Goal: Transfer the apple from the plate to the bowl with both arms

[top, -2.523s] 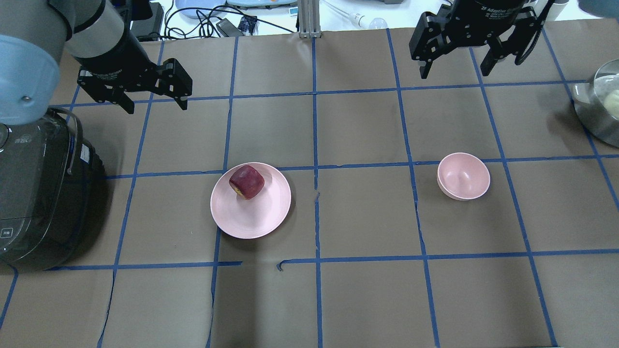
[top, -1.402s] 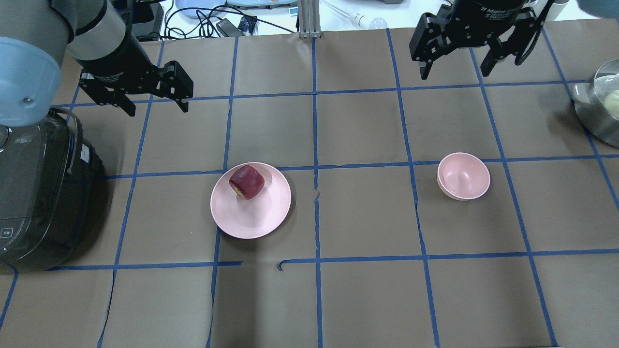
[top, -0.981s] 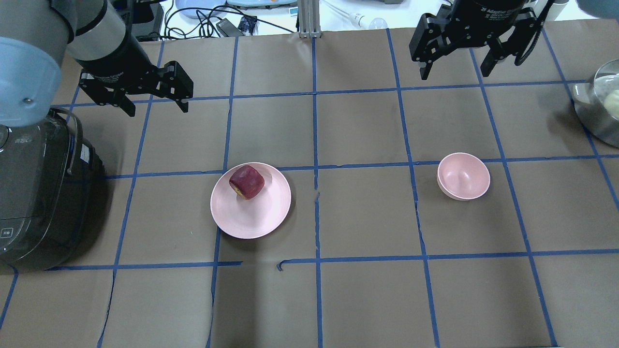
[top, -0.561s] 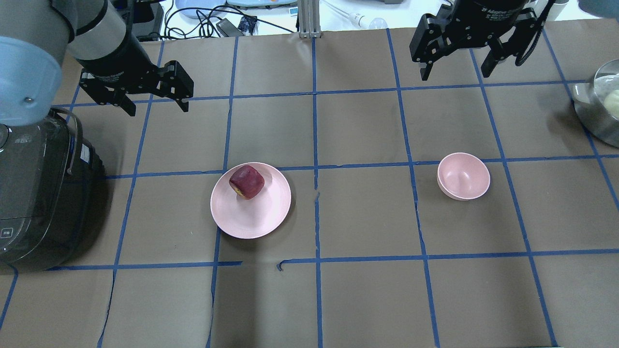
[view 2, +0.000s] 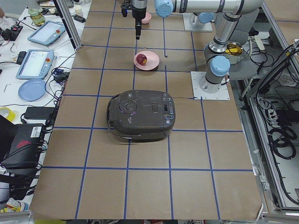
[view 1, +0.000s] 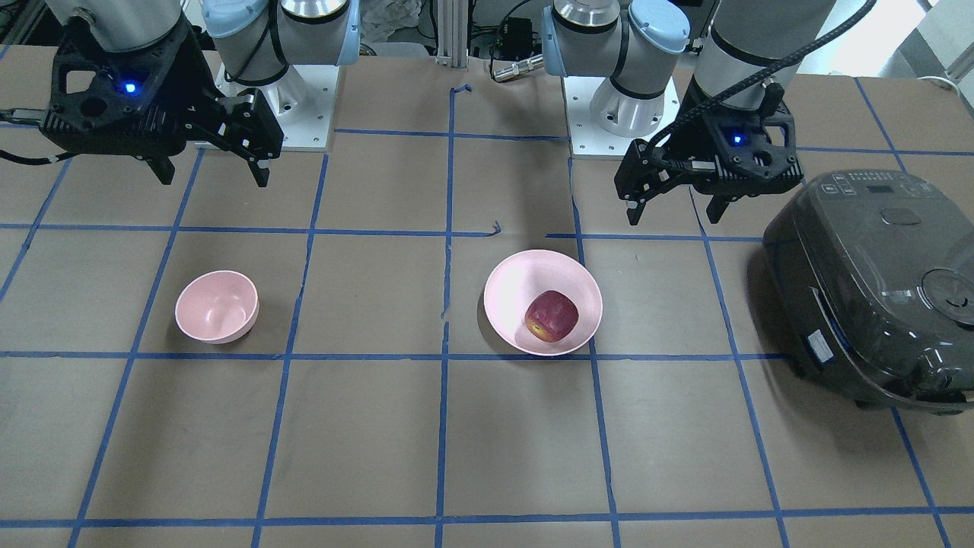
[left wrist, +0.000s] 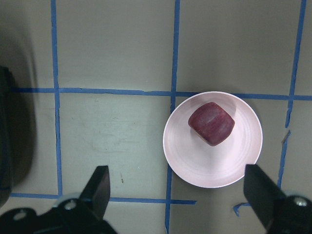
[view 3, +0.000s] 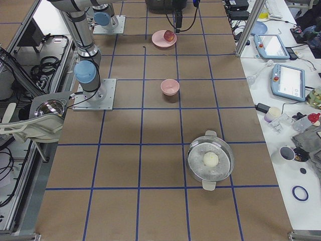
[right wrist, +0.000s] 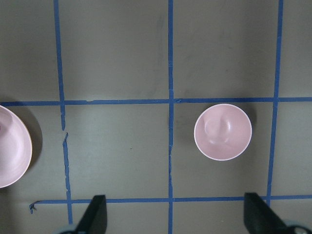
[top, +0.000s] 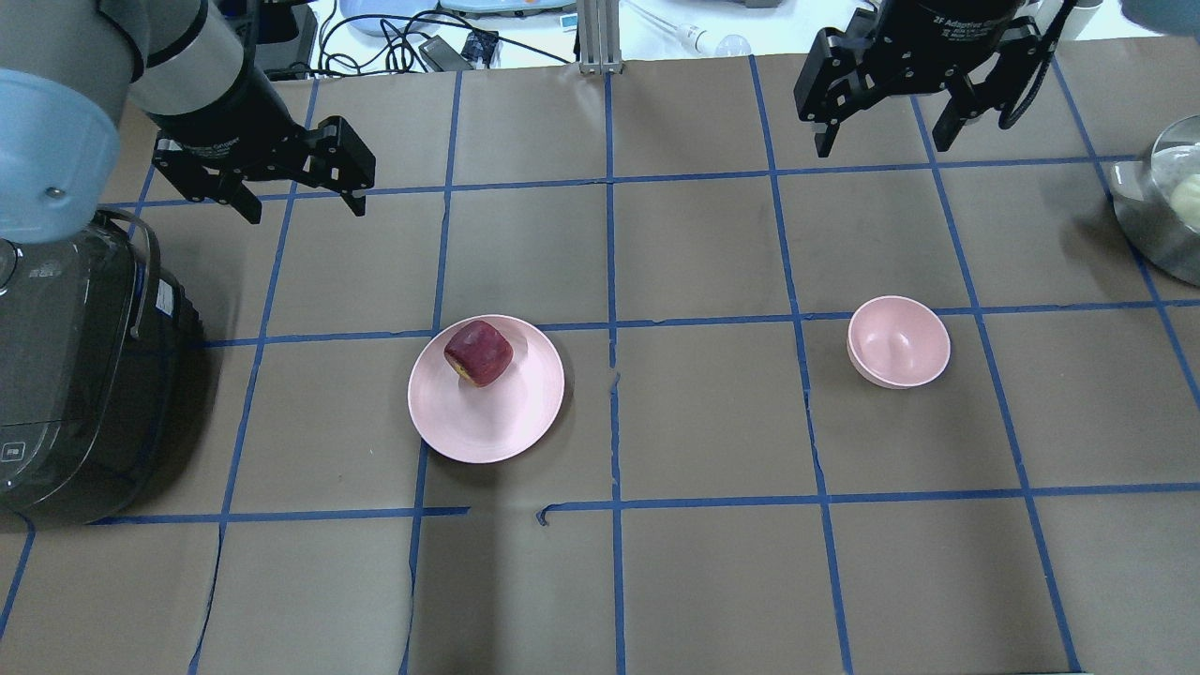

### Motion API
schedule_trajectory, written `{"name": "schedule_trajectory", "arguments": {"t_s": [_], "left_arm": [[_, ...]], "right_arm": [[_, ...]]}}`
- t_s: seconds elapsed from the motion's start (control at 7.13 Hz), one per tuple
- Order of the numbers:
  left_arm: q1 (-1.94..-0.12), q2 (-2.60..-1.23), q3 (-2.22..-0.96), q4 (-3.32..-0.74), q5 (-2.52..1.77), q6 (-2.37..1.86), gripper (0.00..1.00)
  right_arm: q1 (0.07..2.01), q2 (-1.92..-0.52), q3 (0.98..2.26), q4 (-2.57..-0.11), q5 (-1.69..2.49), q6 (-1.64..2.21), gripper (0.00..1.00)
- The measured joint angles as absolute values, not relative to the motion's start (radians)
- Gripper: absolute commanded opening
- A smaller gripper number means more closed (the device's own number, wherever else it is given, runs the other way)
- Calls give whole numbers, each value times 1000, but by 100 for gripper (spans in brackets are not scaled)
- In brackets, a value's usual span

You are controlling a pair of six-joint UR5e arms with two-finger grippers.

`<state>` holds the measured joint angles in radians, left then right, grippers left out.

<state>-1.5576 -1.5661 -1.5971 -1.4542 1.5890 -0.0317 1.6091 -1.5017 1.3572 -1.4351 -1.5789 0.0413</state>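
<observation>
One label, "2F Adaptive", sits on the spread right hand

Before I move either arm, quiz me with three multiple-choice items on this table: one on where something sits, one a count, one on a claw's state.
1. Where is the apple?
A. Lifted in the air
B. On the plate
C. Lying off any dish

2. How many pink dishes are out?
A. One
B. Three
C. Two

3. The left claw is:
A. Open and empty
B. Shut on the apple
C. Shut and empty

Answers:
1. B, the apple rests on the plate, toward its far rim in the overhead view.
2. C, only the plate and the smaller bowl are pink.
3. A, its fingers stand wide apart with nothing between them, well short of the plate.
</observation>
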Motion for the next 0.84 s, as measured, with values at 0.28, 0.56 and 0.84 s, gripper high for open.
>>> {"name": "schedule_trajectory", "arguments": {"t_s": [0.28, 0.56, 0.84], "left_arm": [[-1557, -1566, -1597, -1454, 1589, -31, 100], [-1558, -1569, -1598, -1455, 1586, -35, 100], [-1557, -1588, -1603, -1448, 1584, -42, 100]], "right_arm": [[1609, -1505, 1369, -1440, -1579, 41, 100], [1609, -1506, 1378, -1447, -1579, 41, 100], [1609, -1506, 1379, -1448, -1580, 41, 100]]}}
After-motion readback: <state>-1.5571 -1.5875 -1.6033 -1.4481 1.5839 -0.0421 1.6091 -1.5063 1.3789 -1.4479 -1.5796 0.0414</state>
